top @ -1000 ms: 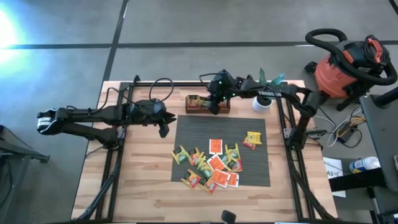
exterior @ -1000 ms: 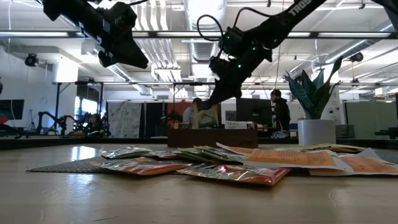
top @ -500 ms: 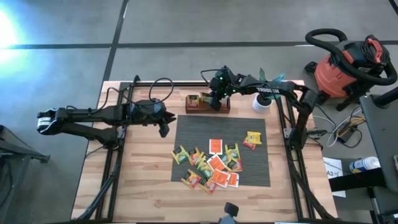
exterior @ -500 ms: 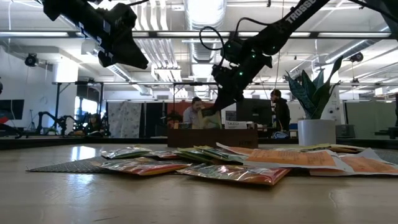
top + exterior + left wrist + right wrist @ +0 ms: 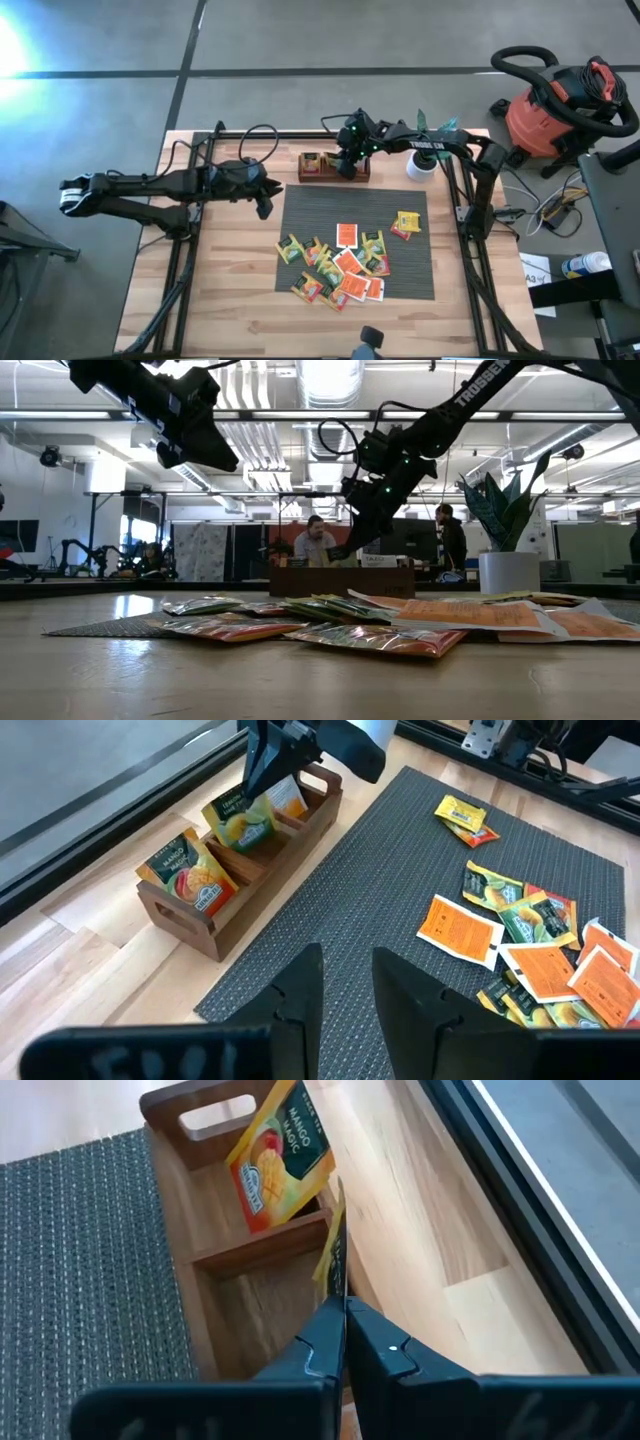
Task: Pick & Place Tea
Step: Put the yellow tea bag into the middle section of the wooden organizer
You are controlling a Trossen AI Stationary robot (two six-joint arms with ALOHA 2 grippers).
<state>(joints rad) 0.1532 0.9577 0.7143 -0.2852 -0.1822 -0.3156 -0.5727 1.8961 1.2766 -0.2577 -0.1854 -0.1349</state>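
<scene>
The right gripper [image 5: 347, 165] is hovering over the long dark brown wooden tray [image 5: 335, 174] at the far edge of the grey ribbed mat [image 5: 300, 220], its jaws pressed together on the top edge of a thin yellow tea sachet [image 5: 335, 1260] that is hanging into the tray's middle compartment. Compared with a second ago, the wrist is sitting a little lower and tilted differently above the tray, and the sachet is now lower between the dividers, as the low view suggests. That reads as the placing step nearly finishing: the sachet is inside the tray but not yet released.

In the left wrist view, a mango-printed orange and green sachet [image 5: 185, 875] is leaning in the tray's end compartment, and more sachets [image 5: 245, 815] are standing in the compartments beside it. The loose pile of orange-red, yellow and green flat square sachets [image 5: 340, 270] is lying on the mat on the near side of the tray, with one yellow sachet [image 5: 406, 222] apart from the pile, so most of the tea is waiting.

The left gripper [image 5: 262, 203] is idling above the wooden counter [image 5: 230, 290], well to the side of the tray, jaws slightly apart and holding nothing.
</scene>
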